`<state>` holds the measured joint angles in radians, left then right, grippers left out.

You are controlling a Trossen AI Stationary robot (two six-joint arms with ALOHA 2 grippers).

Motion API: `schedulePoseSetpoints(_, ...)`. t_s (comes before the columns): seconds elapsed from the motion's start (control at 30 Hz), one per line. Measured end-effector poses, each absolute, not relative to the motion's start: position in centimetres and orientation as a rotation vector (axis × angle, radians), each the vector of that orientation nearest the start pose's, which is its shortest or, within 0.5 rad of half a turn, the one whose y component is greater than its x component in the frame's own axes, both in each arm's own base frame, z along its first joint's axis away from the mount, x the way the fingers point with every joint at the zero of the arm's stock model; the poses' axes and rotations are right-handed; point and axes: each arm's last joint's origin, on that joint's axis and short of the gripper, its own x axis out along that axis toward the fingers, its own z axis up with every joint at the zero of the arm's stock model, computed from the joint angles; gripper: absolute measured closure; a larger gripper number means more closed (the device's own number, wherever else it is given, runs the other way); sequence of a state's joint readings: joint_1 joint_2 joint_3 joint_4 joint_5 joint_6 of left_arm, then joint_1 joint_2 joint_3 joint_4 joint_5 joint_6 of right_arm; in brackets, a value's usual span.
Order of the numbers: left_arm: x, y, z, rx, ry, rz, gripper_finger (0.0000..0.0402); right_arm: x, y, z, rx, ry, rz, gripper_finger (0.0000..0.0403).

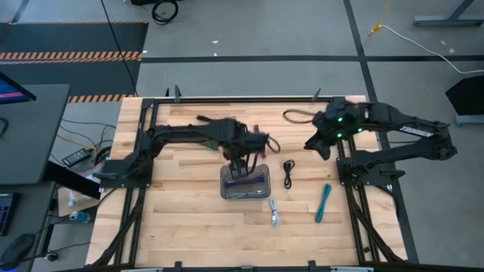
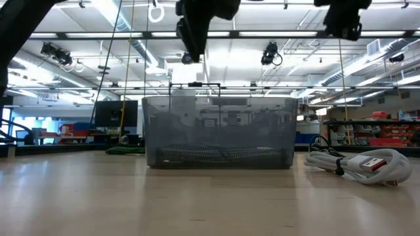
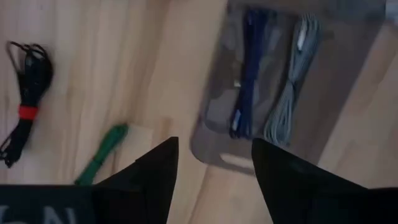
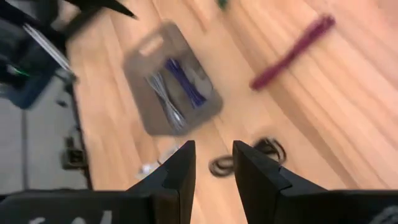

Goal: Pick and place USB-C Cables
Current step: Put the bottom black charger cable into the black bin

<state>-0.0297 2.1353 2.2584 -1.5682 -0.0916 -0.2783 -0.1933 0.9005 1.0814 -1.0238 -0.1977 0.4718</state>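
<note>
A translucent grey tray [image 1: 246, 182] sits mid-table with a purple cable [image 3: 247, 74] and a grey cable [image 3: 289, 87] lying inside. My left gripper [image 3: 214, 146] hovers open just over the tray's far edge [image 1: 240, 163]. A black-red cable [image 3: 23, 106] and a green cable [image 3: 102, 155] lie on the wood beside it. My right gripper [image 4: 214, 146] is open and raised at the table's far right [image 1: 321, 146]. Below it lie a maroon cable [image 4: 292, 53] and a coiled black cable [image 1: 288, 173]. A white cable [image 1: 274, 212] and a teal cable [image 1: 324, 202] lie nearer the front.
A loop of thick black wiring [image 1: 296, 115] hangs from the right arm's wrist above the table. In the low view the tray [image 2: 220, 131] stands mid-picture, with the white cable [image 2: 357, 164] to its right. Bare wood stretches along the table's near side and left.
</note>
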Motion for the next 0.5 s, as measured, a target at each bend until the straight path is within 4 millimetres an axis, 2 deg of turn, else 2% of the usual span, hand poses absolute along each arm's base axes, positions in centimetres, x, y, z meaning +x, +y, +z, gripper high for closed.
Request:
schedulePoseSetpoints(0.13, 40.8, -3.2, 32.0, -0.058, 1.407, 0.283, 0.0194, 15.8, -2.2, 31.8, 0.599, 0.919, -0.215, 0.029)
schedulePoseSetpoints(0.23, 40.1, -4.4, 33.0, 0.034, 1.354, 0.342, 0.0201, 16.3, -2.2, 30.2, 0.601, 0.965, -0.221, 0.029)
schedulePoseSetpoints(0.4, 37.2, -5.2, 37.3, 0.015, 1.203, 0.409, 0.0213, 16.7, -2.2, 28.6, 0.601, 0.966, -0.221, 0.029)
schedulePoseSetpoints(0.5, 34.7, -5.3, 40.3, -0.025, 1.088, 0.466, 0.0216, 16.9, -2.3, 28.0, 0.6, 0.954, -0.218, 0.029)
